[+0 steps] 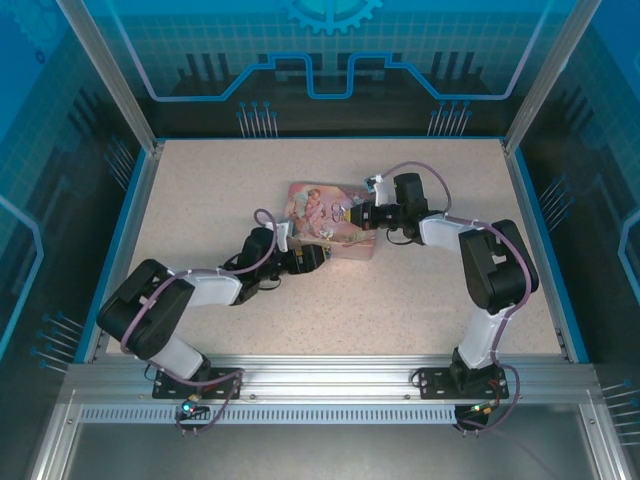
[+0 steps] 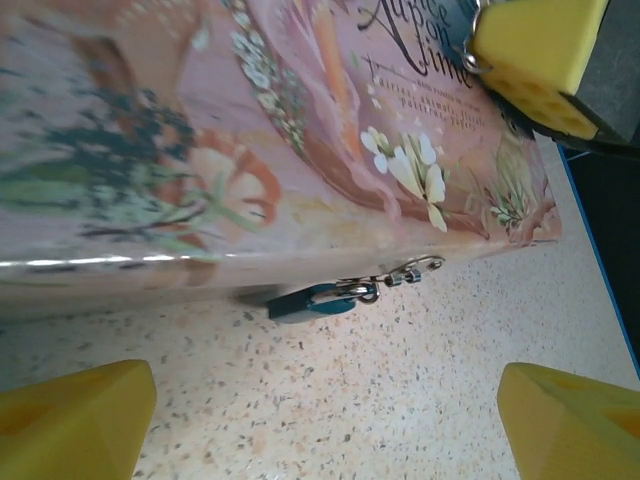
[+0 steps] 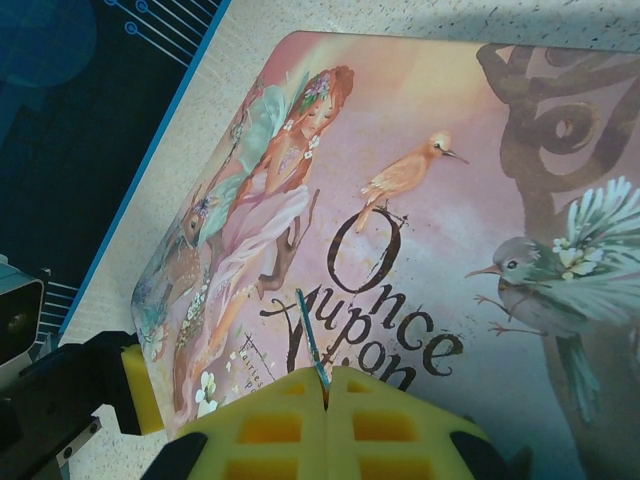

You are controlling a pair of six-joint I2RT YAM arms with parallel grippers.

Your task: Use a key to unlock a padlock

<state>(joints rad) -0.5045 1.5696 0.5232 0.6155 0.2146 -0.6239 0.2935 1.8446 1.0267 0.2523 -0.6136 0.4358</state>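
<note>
right gripper (image 3: 327, 390) is pinched shut on the key (image 3: 309, 335), over the pink tin (image 3: 420, 120). left gripper (image 2: 325, 420) gapes wide facing the padlock (image 2: 305, 300) at the tin's front edge. nothing's steadying the padlock, so I reckon the key could twist in that grip or skid off

light: bright, even | shadows: soft | glare: streak along pink tin (image 2: 250, 130) edge | blur: left wrist view, left side

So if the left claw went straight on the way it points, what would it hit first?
Probably the padlock, hanging against the pink tin's side wall straight ahead of the open left claw. Depth is unclear, so the tabletop could come first.
</note>
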